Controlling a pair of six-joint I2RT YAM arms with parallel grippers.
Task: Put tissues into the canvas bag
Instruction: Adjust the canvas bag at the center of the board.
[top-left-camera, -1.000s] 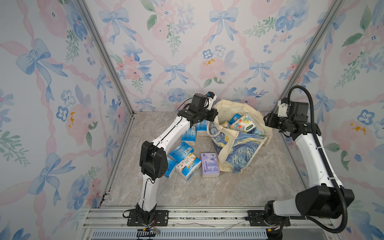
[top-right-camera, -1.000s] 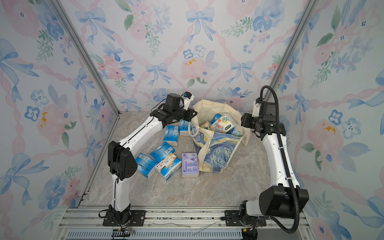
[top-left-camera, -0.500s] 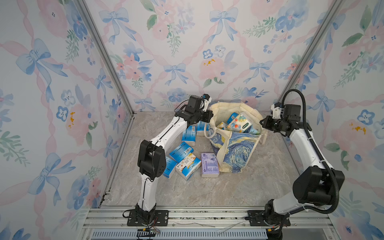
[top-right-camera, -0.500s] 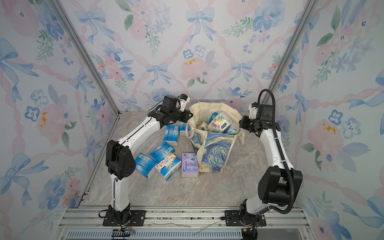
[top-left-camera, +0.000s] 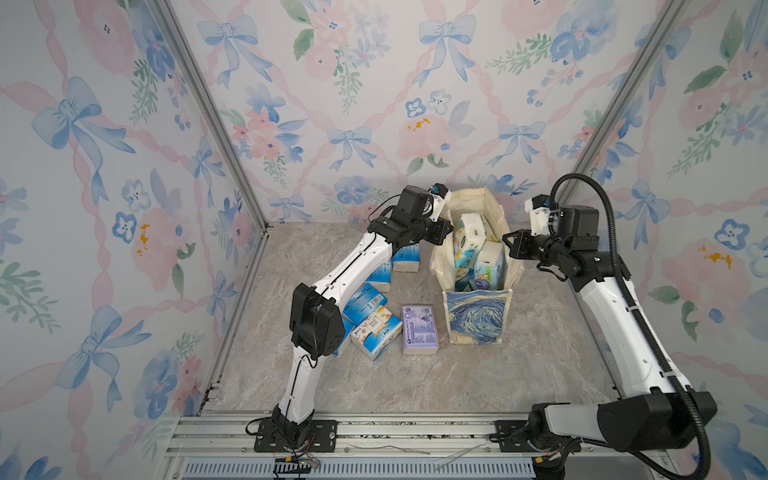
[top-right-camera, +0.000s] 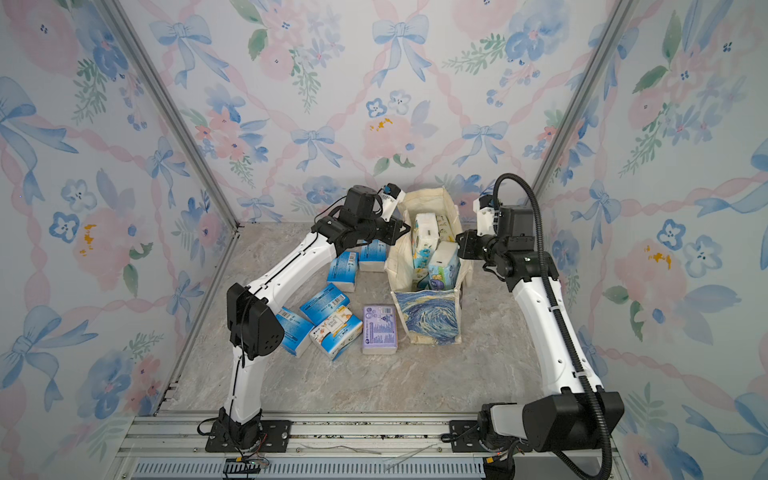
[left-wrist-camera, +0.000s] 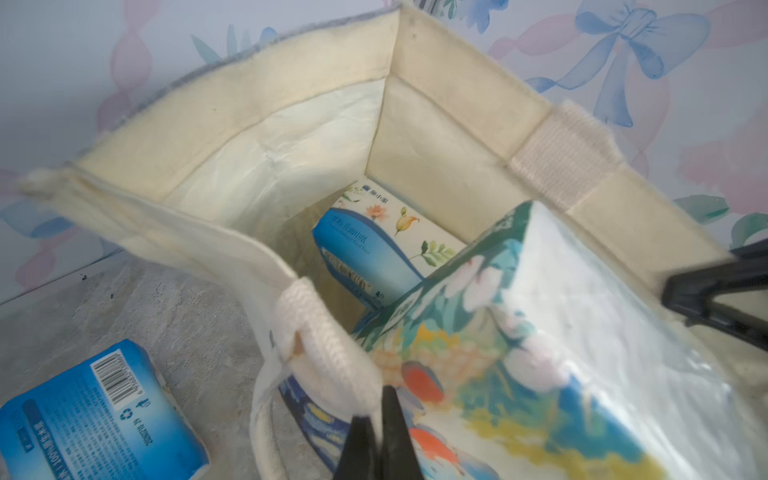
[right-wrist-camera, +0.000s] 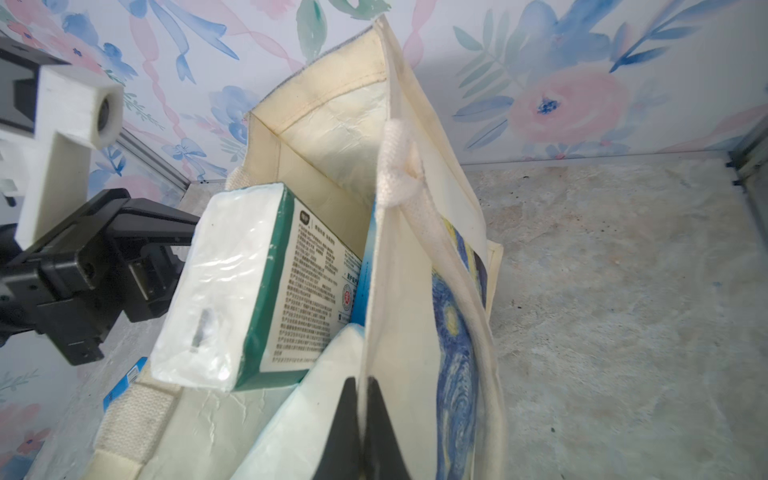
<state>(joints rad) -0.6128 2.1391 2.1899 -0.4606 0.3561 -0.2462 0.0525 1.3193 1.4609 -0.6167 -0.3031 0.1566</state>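
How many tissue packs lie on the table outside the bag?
6. Two blue packs under the left arm; three packs by its elbow; lilac pack beside the canvas bag. More may be hidden.

Left tool (left-wrist-camera: 375, 409) and right tool (right-wrist-camera: 361, 384) sit clamped.

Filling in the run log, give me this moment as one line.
left gripper: shut on canvas bag rim | right gripper: shut on opposite rim | canvas bag: upright, mouth open | tissues: some inside, several on table
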